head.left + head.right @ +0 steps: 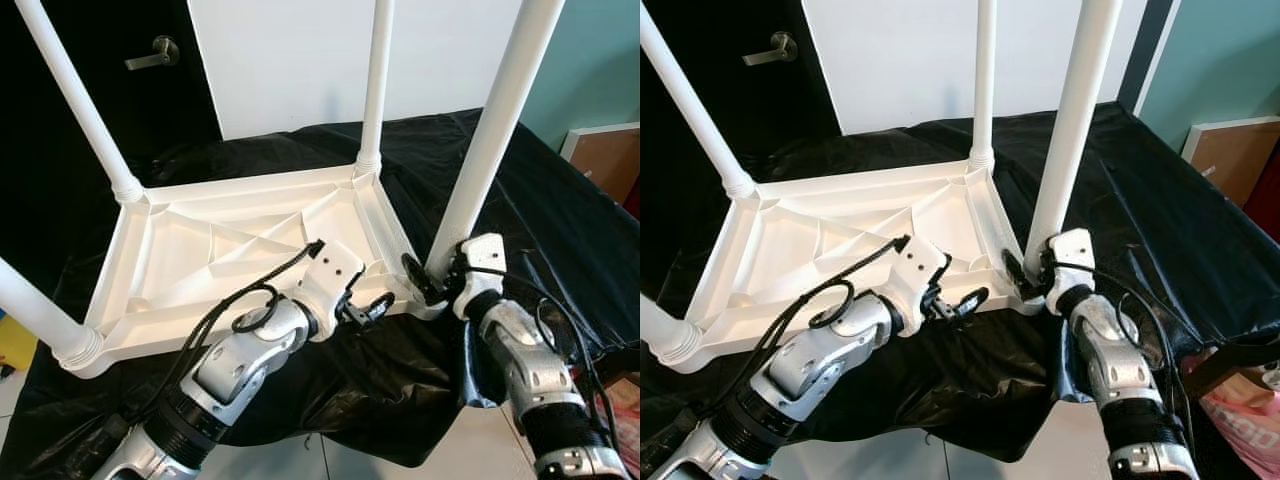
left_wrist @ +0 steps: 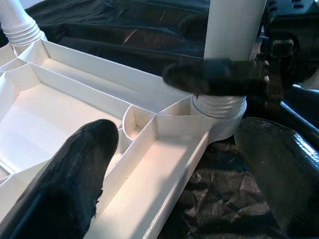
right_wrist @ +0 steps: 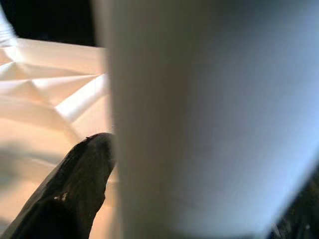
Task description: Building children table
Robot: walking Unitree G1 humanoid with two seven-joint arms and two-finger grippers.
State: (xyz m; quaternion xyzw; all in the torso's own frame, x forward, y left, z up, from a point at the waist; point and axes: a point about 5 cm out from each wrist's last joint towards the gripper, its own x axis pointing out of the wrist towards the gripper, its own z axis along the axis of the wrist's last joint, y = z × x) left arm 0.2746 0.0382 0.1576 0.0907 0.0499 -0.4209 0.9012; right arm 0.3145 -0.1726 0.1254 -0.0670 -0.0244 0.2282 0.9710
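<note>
Right tool [image 1: 425,280] clamps the near leg [image 1: 490,140] of the upturned table [image 1: 200,250].

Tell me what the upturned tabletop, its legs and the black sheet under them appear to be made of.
Tabletop: likely moulded plastic, white and smooth, given the thin stiffening ribs on its underside. Legs: apparently the same white plastic, plain tubes with ridged collars at the sockets. Black sheet: looks like thin plastic film, judging by its glossy creases and sheen, though coated fabric cannot be ruled out.
</note>
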